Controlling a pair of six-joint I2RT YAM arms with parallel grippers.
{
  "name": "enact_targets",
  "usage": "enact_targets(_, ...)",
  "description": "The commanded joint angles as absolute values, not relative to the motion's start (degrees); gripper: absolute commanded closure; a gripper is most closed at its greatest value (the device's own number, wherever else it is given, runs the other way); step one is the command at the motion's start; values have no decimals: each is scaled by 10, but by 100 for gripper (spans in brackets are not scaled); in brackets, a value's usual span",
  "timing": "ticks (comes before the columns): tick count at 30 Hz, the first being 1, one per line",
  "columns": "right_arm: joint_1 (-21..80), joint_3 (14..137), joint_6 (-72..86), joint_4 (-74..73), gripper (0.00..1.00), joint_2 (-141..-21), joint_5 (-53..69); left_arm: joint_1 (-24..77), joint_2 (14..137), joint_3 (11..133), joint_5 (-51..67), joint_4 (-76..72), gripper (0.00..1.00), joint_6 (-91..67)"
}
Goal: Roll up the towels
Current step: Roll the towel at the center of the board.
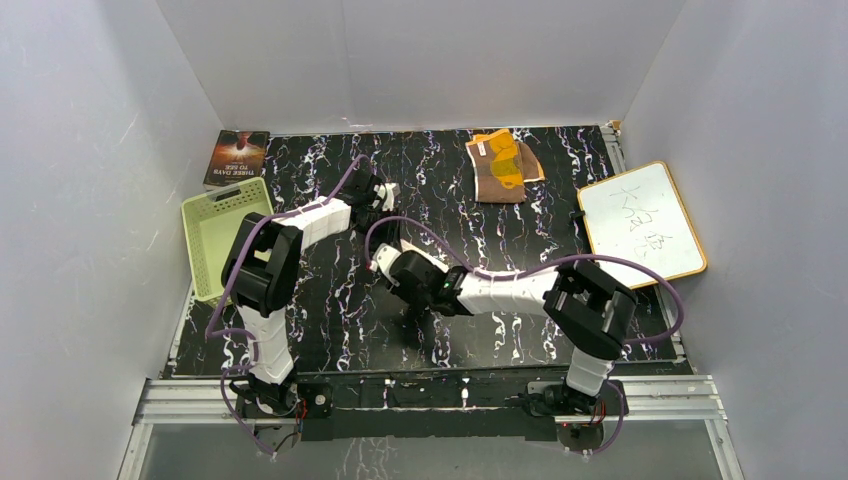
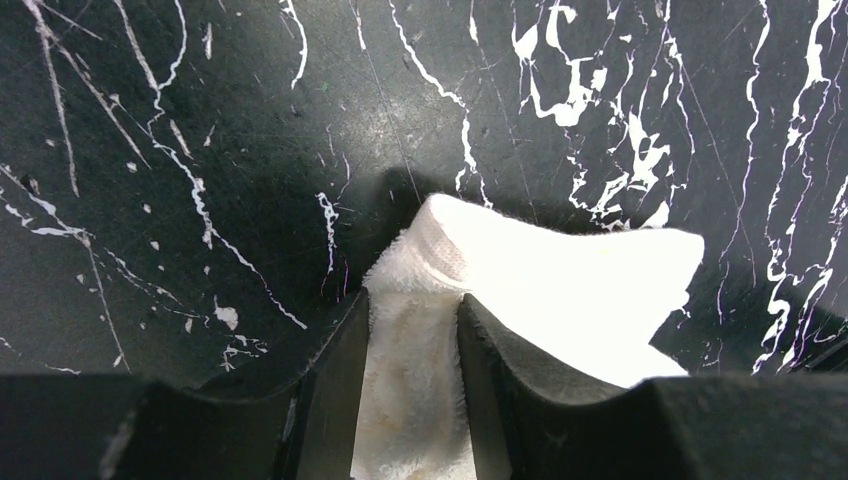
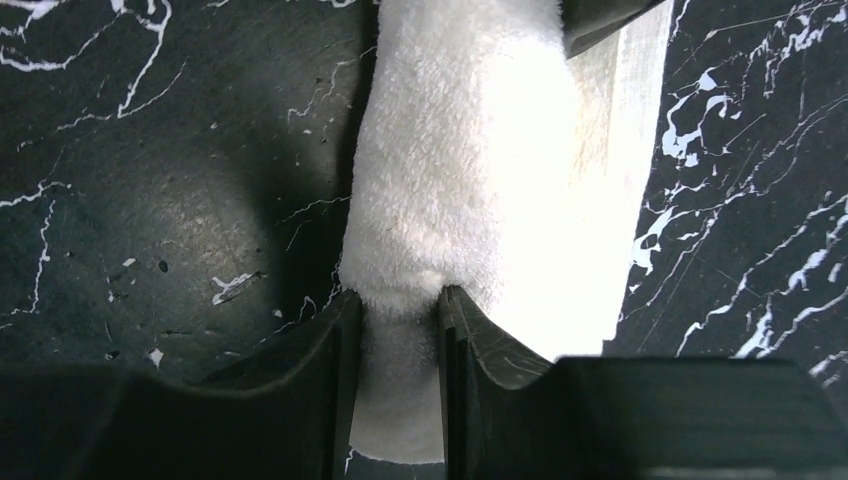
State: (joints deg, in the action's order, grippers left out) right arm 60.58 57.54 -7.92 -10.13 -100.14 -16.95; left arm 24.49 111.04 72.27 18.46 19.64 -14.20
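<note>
The cream-white towel [image 2: 520, 290] lies bunched into a narrow roll on the black marbled table. My left gripper [image 2: 412, 312] is partly open around one end of it. In the right wrist view the same towel [image 3: 450, 170] runs away from my right gripper [image 3: 398, 305], which is closing on its other end. In the top view the two grippers, left [image 1: 384, 200] and right [image 1: 384, 258], face each other near the table's middle and hide most of this towel. The brown towel with the yellow-orange pattern [image 1: 505, 165] lies folded flat at the back, right of centre, away from both grippers.
A white board with a wooden frame [image 1: 640, 222] lies at the right edge. A green basket [image 1: 222, 235] stands at the left edge, with a book [image 1: 238, 157] behind it. Grey walls close in three sides. Purple cables loop over both arms.
</note>
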Motion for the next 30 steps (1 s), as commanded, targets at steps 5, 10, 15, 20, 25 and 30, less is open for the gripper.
enact_targets(5, 488, 551, -6, -66, 75, -970, 41, 247, 1134, 730, 181, 285, 52, -118)
enact_targets(10, 419, 556, 32, -68, 78, -985, 187, 214, 1088, 767, 179, 279, 39, -142)
enact_targets(15, 357, 541, 88, -30, 80, -993, 304, 169, 1002, 750, 177, 242, 27, -173)
enact_targets(20, 297, 535, 145, 2, 80, -1021, 407, 145, 912, 677, 189, 179, 21, -205)
enact_targets(25, 246, 522, 233, 60, 81, -1060, 492, 141, 853, 598, 216, 100, 20, -245)
enact_targets(30, 208, 487, 341, 169, 81, -1090, 542, 152, 862, 511, 335, -32, 20, -324)
